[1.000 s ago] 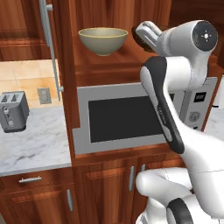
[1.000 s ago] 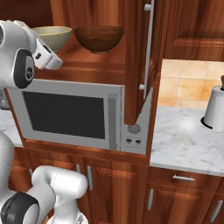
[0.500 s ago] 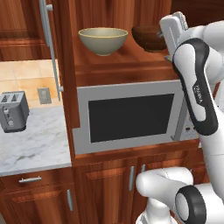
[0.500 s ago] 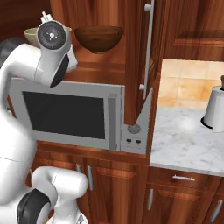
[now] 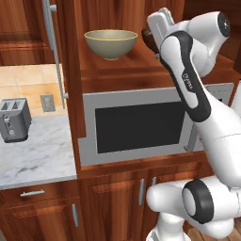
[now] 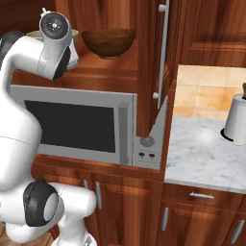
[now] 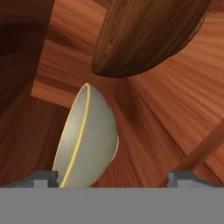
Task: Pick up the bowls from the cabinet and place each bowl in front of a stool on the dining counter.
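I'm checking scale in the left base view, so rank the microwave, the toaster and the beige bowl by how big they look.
Largest to smallest:
1. microwave
2. beige bowl
3. toaster, though it looks close to the bowl, so that order is unsure.

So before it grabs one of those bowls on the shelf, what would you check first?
1. Fingers open wide: ok.
2. Nothing held yet: ok.
3. Both bowls on the shelf, upright: ok. The beige bowl sits left, the wooden bowl right.
4. Bowls apart, room between them: ok.
5. Fingers lined up on a bowl's rim: cannot tell; in the hand view the beige bowl is near one finger and the wooden bowl is farther on.
6. Arm clear of the microwave below: ok.
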Tool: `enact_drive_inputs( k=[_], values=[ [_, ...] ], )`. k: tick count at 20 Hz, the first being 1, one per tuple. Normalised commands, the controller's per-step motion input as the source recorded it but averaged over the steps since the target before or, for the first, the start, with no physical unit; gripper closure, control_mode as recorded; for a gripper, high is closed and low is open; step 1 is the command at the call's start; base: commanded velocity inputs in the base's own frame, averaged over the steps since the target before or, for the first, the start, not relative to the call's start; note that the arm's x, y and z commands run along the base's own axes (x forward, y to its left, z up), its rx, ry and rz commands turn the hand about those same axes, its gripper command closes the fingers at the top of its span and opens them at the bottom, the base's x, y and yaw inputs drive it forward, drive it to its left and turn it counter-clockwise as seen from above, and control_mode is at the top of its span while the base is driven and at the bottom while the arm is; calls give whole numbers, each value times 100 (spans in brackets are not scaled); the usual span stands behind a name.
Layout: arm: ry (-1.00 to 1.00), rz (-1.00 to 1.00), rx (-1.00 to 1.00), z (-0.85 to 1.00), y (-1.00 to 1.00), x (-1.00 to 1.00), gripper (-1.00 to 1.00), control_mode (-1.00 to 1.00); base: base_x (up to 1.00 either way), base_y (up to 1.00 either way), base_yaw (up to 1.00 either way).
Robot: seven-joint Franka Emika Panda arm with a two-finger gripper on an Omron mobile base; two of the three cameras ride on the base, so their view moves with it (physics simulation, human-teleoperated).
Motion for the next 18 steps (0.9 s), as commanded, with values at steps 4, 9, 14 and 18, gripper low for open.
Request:
enact_drive_inputs(
  k=[4, 9, 14, 18],
  values=[
    [1, 1, 0, 0, 17, 54, -100, -100, 0, 0, 0],
    [7, 0, 0, 0, 6, 69, -100, -100, 0, 0, 0],
    [8, 0, 0, 0, 21, 81, -100, -100, 0, 0, 0],
    [8, 0, 0, 0, 33, 86, -100, -100, 0, 0, 0]
  ],
)
